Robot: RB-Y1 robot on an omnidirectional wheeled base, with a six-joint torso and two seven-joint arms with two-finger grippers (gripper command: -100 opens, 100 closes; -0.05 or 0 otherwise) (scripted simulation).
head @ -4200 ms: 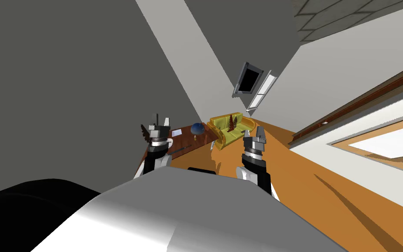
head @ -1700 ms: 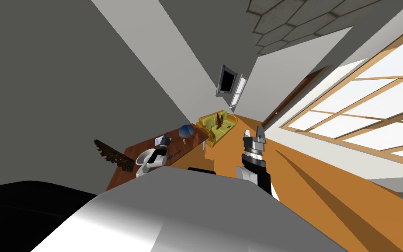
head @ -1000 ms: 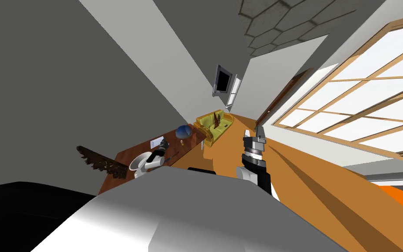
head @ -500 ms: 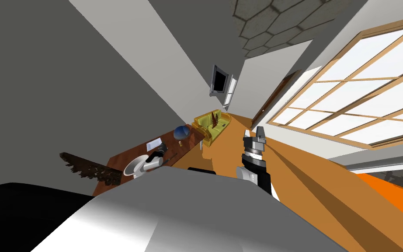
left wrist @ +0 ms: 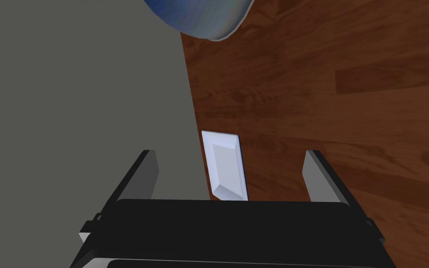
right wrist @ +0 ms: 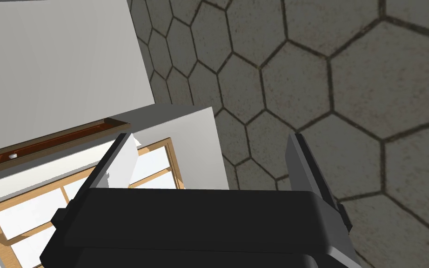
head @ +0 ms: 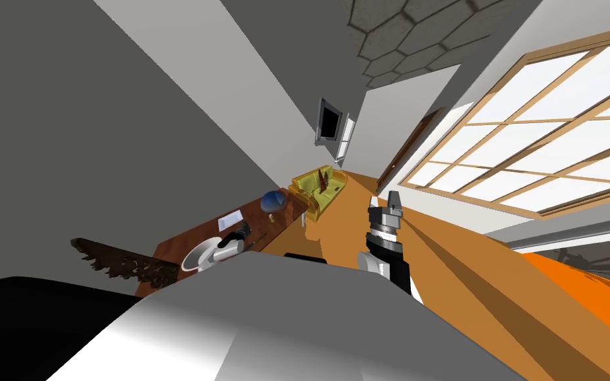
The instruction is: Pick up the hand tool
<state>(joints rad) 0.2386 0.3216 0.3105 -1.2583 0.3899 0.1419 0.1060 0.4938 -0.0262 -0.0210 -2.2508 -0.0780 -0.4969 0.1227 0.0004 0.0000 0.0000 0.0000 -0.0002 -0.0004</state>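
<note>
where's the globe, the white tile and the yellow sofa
globe (head: 274, 200), head view, middle of the blue sphere
white tile (left wrist: 225, 167), left wrist view, centre of its flat face
yellow sofa (head: 315, 196), head view, on its seat

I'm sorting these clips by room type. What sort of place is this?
Probably a living room or study: a yellow-green sofa, a wooden table bearing a blue globe, and large wood-framed windows.

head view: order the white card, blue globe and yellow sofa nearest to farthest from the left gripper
1. White card, on the wooden table right by the left gripper.
2. Blue globe, farther along the table.
3. Yellow sofa, beyond the table's end.
</note>
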